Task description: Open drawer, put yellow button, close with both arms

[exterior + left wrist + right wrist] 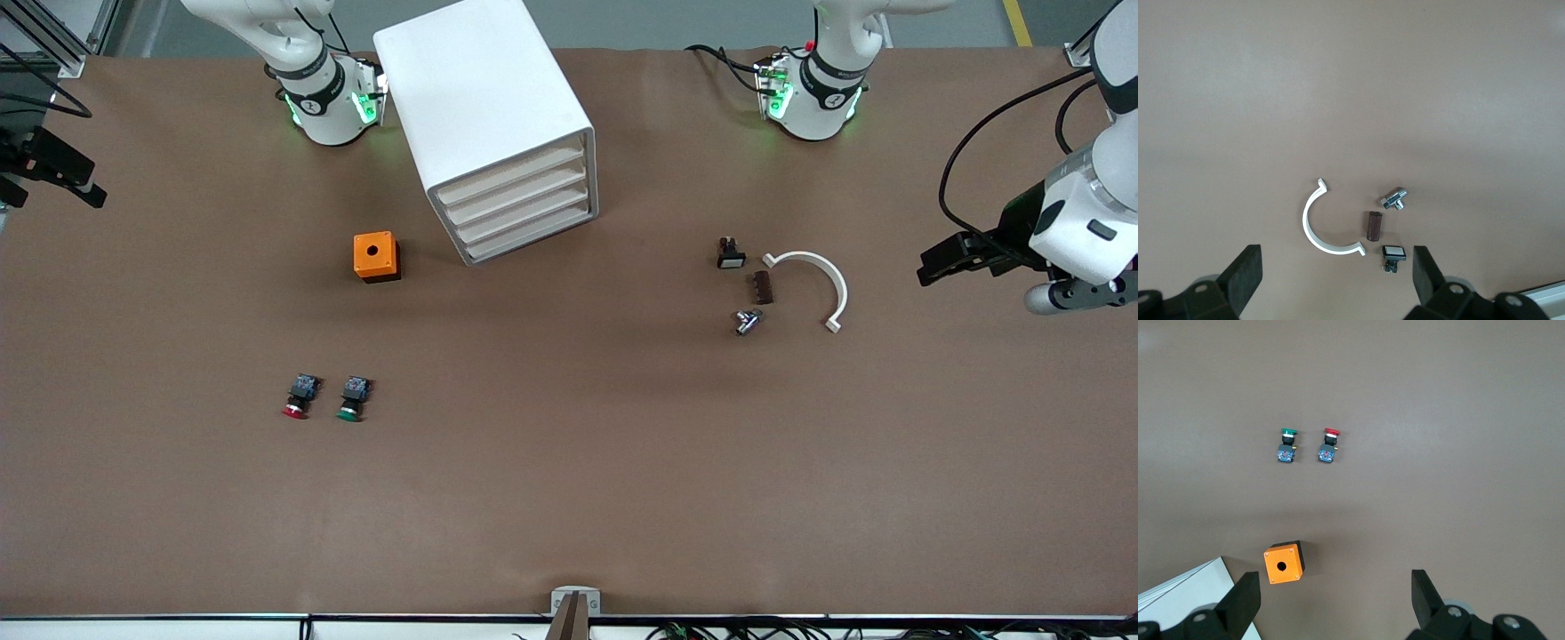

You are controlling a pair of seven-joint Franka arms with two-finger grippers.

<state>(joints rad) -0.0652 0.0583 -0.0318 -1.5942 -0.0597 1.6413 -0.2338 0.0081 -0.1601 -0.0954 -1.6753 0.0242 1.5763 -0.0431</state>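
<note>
The white cabinet (484,107) stands near the right arm's base, and a corner of the cabinet (1185,593) shows in the right wrist view. Its top drawer (511,174) is pushed in flush, like the three below it. The yellow button is in view. My left gripper (933,265) hangs open and empty in the air at the left arm's end of the table; the left wrist view has the left gripper (1338,267) above small parts. My right gripper (62,182) is open and empty at the right arm's end, and the right wrist view puts the right gripper (1336,590) beside the yellow button.
The yellow button, an orange box (376,256) with a round hole, sits beside the cabinet. A red-capped button (299,396) and a green-capped button (354,397) lie nearer the front camera. Toward the left arm's end lie a white curved clamp (822,276), a white-capped switch (731,255), a brown block (763,288) and a metal fitting (746,322).
</note>
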